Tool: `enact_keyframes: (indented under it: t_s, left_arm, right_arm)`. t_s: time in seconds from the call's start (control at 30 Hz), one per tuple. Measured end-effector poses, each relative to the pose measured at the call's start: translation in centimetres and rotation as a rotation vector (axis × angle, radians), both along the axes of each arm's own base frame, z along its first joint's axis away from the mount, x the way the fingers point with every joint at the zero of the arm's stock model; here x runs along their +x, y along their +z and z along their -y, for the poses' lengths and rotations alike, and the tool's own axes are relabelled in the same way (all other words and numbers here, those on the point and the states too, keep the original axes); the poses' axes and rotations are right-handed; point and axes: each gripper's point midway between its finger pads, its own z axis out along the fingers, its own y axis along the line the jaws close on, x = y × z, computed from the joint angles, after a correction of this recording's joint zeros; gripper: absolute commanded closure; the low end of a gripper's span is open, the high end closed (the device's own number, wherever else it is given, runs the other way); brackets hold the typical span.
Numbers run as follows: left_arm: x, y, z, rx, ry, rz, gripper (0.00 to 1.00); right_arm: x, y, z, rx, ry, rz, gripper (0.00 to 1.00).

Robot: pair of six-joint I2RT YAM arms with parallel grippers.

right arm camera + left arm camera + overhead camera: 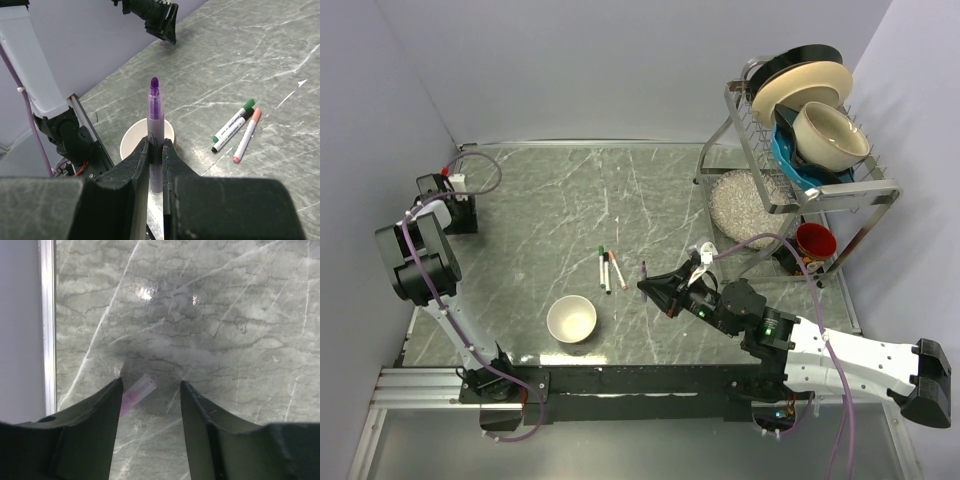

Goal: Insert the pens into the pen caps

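Top view: right jaws clamped on a purple pen (643, 271), beside three capped pens (609, 270) on the counter (540, 190).

Left wrist: left jaws apart, astride a purplish cap (138, 392) that lies flat and untouched.

Right wrist: the pen tip is bare and points up.

Closing off-centre could flick the cap away, and misaligned mating could smear ink. The pens' print is unreadable.

This is looking like a robot lab: plain walls (620, 60) are boxing in a marble-patterned desk (550, 190), and two cabled arms (420, 262) are sitting bolted to a metal rail (410, 385).
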Motion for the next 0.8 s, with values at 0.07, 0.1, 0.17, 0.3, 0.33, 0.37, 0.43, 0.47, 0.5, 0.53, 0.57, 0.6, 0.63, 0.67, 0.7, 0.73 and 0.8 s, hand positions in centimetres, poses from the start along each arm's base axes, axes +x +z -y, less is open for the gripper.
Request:
enact_keyframes:
  t_s: [0.07, 0.1, 0.17, 0.3, 0.33, 0.37, 0.43, 0.47, 0.5, 0.53, 0.57, 0.6, 0.63, 0.67, 0.7, 0.73, 0.8]
  left_arm:
    - [-0.1, -0.1, 0.1, -0.008, 0.003, -0.004, 0.52]
    - [-0.1, -0.1, 0.1, -0.010, 0.004, -0.007, 0.53]
    - [-0.3, 0.0, 0.2, -0.015, 0.005, -0.019, 0.55]
    - [-0.7, -0.1, 0.4, -0.024, 0.011, -0.033, 0.55]
    - [-0.7, -0.1, 0.4, -0.024, 0.012, -0.034, 0.55]
    - [-0.7, -0.1, 0.4, -0.026, 0.014, -0.034, 0.56]
    - [-0.7, -0.2, 0.4, -0.030, 0.021, -0.034, 0.57]
    - [-0.7, -0.2, 0.5, -0.032, 0.024, -0.035, 0.58]
    - [-0.8, -0.2, 0.5, -0.033, 0.025, -0.035, 0.59]
    - [-0.9, -0.2, 0.5, -0.033, 0.025, -0.036, 0.60]
    - [-1.0, -0.2, 0.6, -0.034, 0.026, -0.037, 0.60]
    - [-1.1, -0.2, 0.6, -0.035, 0.026, -0.038, 0.60]
    - [-1.2, -0.2, 0.7, -0.037, 0.027, -0.043, 0.61]
    - [-1.4, -0.2, 0.8, -0.038, 0.027, -0.047, 0.61]
    - [-1.5, -0.2, 0.8, -0.039, 0.028, -0.050, 0.61]
    - [-1.7, -0.1, 0.9, -0.039, 0.029, -0.053, 0.61]
    - [-2.2, -0.2, 1.1, -0.039, 0.030, -0.063, 0.64]
  right_arm:
    - [0.0, -0.1, 0.0, -0.003, 0.000, -0.001, 1.00]
    - [0.0, -0.1, 0.0, -0.004, 0.000, -0.001, 1.00]
    - [0.0, -0.1, 0.1, -0.006, -0.001, -0.002, 1.00]
    - [0.0, -0.2, 0.3, -0.009, -0.006, -0.004, 1.00]
    - [0.0, -0.2, 0.3, -0.010, -0.007, -0.004, 1.00]
    - [0.0, -0.2, 0.3, -0.011, -0.007, -0.005, 1.00]
    - [0.0, -0.2, 0.4, -0.010, -0.007, -0.005, 1.00]
    - [0.0, -0.2, 0.4, -0.009, -0.007, -0.005, 1.00]
    - [0.0, -0.1, 0.4, -0.007, -0.007, -0.005, 1.00]
    - [0.0, -0.1, 0.4, -0.006, -0.008, -0.006, 1.00]
    - [0.0, -0.1, 0.4, -0.007, -0.008, -0.006, 1.00]
    - [0.0, -0.1, 0.4, -0.007, -0.008, -0.006, 1.00]
    - [0.0, -0.1, 0.5, -0.006, -0.008, -0.006, 1.00]
    - [-0.1, 0.0, 0.5, -0.006, -0.008, -0.006, 1.00]
    - [-0.1, 0.0, 0.5, -0.004, -0.008, -0.005, 1.00]
    - [-0.1, 0.1, 0.6, -0.003, -0.008, -0.005, 1.00]
    - [-0.1, 0.1, 0.6, -0.001, -0.008, -0.004, 1.00]
